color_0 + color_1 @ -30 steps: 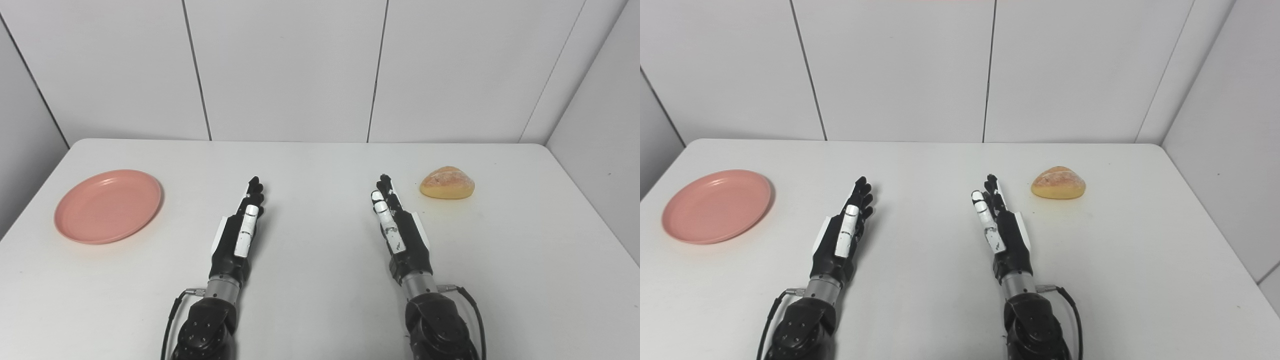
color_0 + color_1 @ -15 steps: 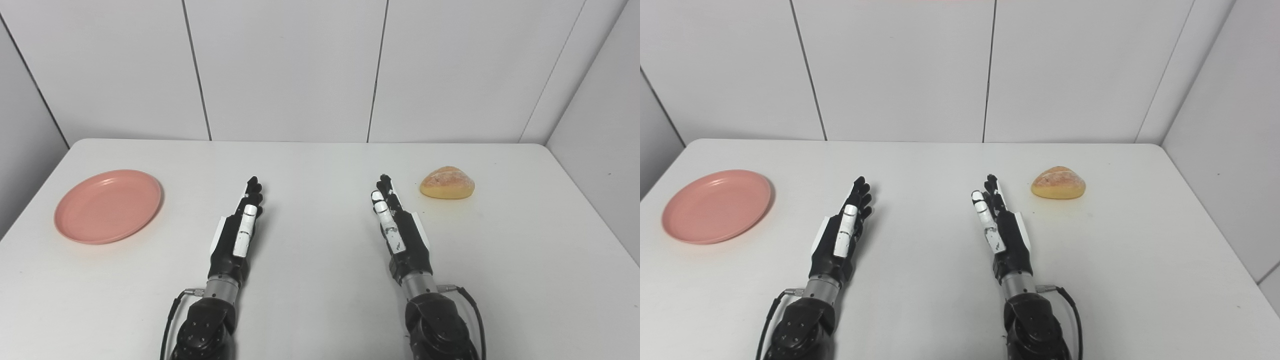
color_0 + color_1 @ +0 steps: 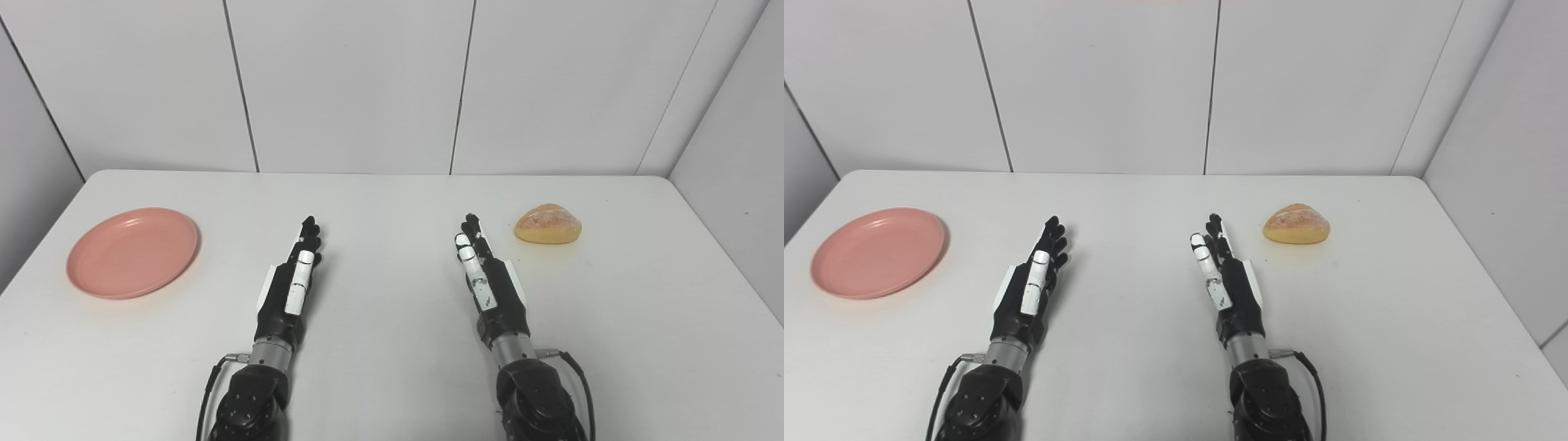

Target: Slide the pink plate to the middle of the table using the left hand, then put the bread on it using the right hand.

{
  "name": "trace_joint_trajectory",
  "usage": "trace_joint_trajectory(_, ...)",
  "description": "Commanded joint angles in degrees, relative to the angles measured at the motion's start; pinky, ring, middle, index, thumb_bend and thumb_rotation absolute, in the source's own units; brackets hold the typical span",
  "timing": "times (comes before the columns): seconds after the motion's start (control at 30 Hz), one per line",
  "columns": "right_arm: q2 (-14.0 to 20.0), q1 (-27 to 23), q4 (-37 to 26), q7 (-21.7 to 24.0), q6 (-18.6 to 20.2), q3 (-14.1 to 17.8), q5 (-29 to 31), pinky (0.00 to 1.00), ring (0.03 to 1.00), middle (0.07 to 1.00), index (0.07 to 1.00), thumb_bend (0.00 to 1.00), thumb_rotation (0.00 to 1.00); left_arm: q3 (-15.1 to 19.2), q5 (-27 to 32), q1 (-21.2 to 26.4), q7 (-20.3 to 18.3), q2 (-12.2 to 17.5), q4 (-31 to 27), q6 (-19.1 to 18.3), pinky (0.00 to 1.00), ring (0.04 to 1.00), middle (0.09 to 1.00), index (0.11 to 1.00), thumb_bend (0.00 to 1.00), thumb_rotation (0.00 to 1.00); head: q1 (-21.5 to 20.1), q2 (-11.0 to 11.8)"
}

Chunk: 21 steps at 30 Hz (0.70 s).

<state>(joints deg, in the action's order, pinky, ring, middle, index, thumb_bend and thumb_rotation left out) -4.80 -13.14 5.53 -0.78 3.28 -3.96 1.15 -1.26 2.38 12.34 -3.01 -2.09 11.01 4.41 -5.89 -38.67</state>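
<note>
You have a white counter (image 3: 392,318) filling the lower frame. On it, your pink plate (image 3: 132,252) lies at the left, and the bread (image 3: 547,223) sits at the right, well apart.

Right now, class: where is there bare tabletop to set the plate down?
Bare table lies between the left hand and right hand, and behind both up to the wall. The pink plate fills the left edge; the bread sits right. Nowhere is crowded.
</note>
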Motion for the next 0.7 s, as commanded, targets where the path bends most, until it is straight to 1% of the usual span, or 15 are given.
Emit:
trace_joint_trajectory(0.0,-0.46,-2.34,-1.1,0.1,-2.28,0.03,-0.29,1.0,1.0,1.0,1.0,0.62,0.85,0.11,0.68,1.18,-0.44,-0.19,-0.45,1.46,0.99,1.0,1.0,0.988,0.61,1.0,0.03,0.08)
trace_joint_trajectory(0.1,-0.5,-2.35,-1.12,0.1,-1.93,0.15,-0.1,1.0,1.0,1.0,1.0,0.61,0.84,-0.05,0.81,1.23,-0.52,-0.12,-0.41,1.93,0.99,1.0,1.0,0.991,0.61,1.0,0.03,0.08)
trace_joint_trajectory(0.33,-0.01,-2.44,-0.21,0.4,-1.94,0.3,-0.02,1.0,1.0,1.0,1.0,0.61,0.85,-0.27,0.61,1.33,-0.47,-0.19,-0.31,2.28,1.0,1.0,1.0,0.999,0.61,1.0,0.39,0.04)
trace_joint_trajectory(0.53,-0.06,-2.64,0.89,0.61,-2.53,0.54,0.48,1.0,1.0,1.0,1.0,0.59,0.84,-0.19,0.46,1.26,-0.2,-0.23,-0.31,2.08,1.0,1.0,1.0,0.993,0.61,1.0,0.43,0.05)
trace_joint_trajectory(0.67,0.01,-2.64,1.09,0.73,-2.63,0.55,0.5,1.0,1.0,1.0,1.0,0.61,0.85,-0.24,0.4,1.16,-0.17,-0.23,-0.74,1.52,1.0,1.0,1.0,0.995,0.61,1.0,0.5,-0.05)
